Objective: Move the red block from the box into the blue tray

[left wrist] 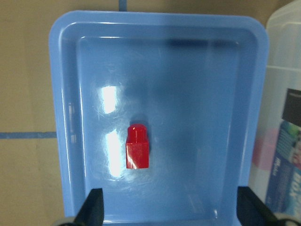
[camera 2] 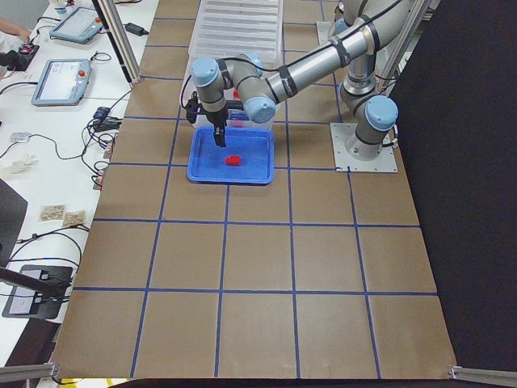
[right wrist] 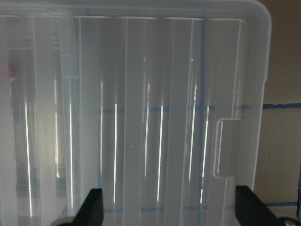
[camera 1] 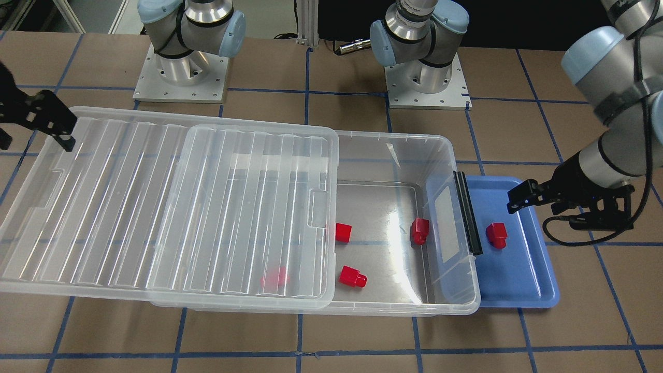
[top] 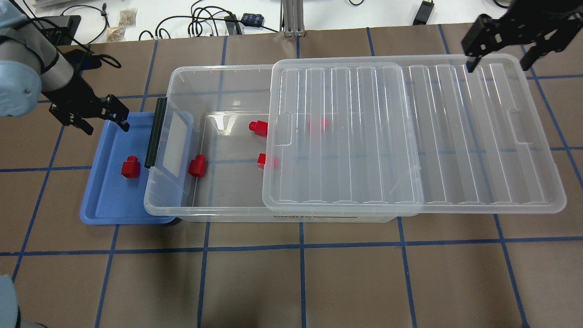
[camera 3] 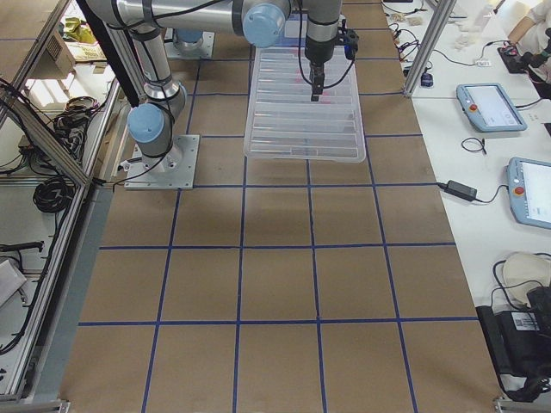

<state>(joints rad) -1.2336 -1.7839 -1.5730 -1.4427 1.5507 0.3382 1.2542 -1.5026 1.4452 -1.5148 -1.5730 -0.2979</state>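
Observation:
One red block (camera 1: pixel 496 234) lies in the blue tray (camera 1: pixel 518 282), seen also in the overhead view (top: pixel 130 166) and the left wrist view (left wrist: pixel 138 147). My left gripper (top: pixel 105 127) hangs open and empty above the tray's far end (left wrist: pixel 197 70). The clear box (top: pixel 182 91) stands beside the tray. Its ribbed lid (top: pixel 455 136) is slid halfway off. Three red blocks (camera 1: pixel 419 230) (camera 1: pixel 343 231) (camera 1: pixel 352 276) lie in the box's open part. Another (camera 1: pixel 274 278) shows blurred through the lid. My right gripper (top: pixel 498 57) is open and empty above the lid's far corner (right wrist: pixel 141 117).
The box's end with the black bar clip (top: pixel 155 132) overlaps the tray's edge. The lid overhangs the box on my right side. The arm bases (camera 1: pixel 181 67) stand at the table's back. Cables and screens lie past the table's far edge (top: pixel 205 23).

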